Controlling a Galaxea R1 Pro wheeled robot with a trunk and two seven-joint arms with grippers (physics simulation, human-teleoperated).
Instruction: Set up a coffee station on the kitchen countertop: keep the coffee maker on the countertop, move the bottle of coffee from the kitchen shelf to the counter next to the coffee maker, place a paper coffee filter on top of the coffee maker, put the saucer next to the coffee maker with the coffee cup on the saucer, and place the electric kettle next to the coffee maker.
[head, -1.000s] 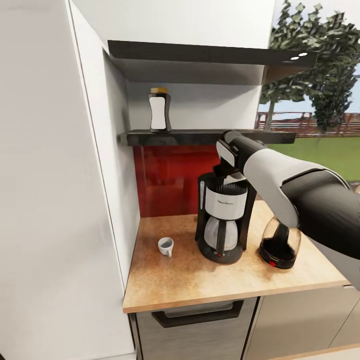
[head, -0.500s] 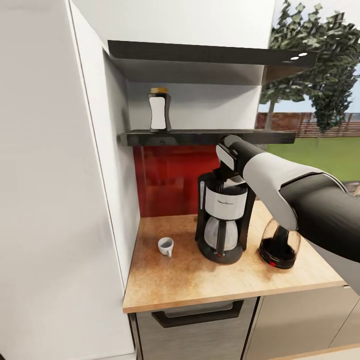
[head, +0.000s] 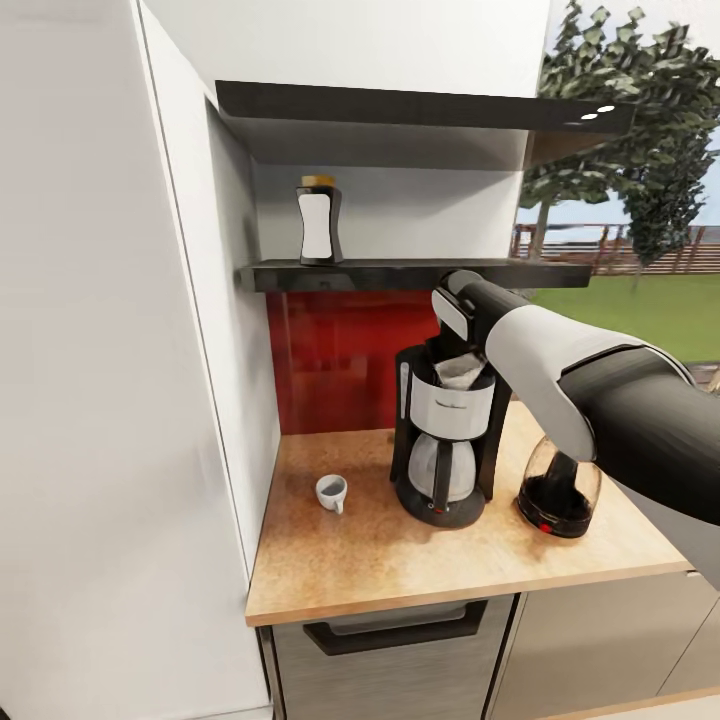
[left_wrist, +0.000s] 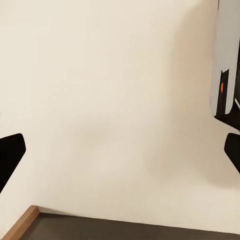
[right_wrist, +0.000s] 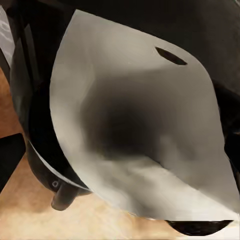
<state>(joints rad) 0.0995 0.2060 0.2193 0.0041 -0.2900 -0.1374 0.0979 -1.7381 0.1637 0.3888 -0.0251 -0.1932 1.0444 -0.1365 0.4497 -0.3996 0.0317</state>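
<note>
Nearest to us, our right arm (head: 590, 390) reaches in over the kitchen countertop (head: 380, 560), its wrist bent down above the coffee maker (head: 445, 435) so that the paper coffee filter (head: 462, 371) can go on the machine's open top; from the head camera the filter sits there as a pale fold just under the wrist. We cannot tell whether the right gripper grips or has let go of it, since its fingers are hidden behind the wrist. The right wrist camera gives what the head cannot: the filter (right_wrist: 145, 130) fills the basket mouth as a spread cone, with wood below. The left wrist camera faces a plain pale wall, its dark fingertips (left_wrist: 10, 155) set wide apart and empty. Beside the machine stand the electric kettle (head: 560, 490) and the coffee cup (head: 332, 491); farther back, the bottle of coffee (head: 319, 221) waits on the kitchen shelf (head: 400, 274).
</note>
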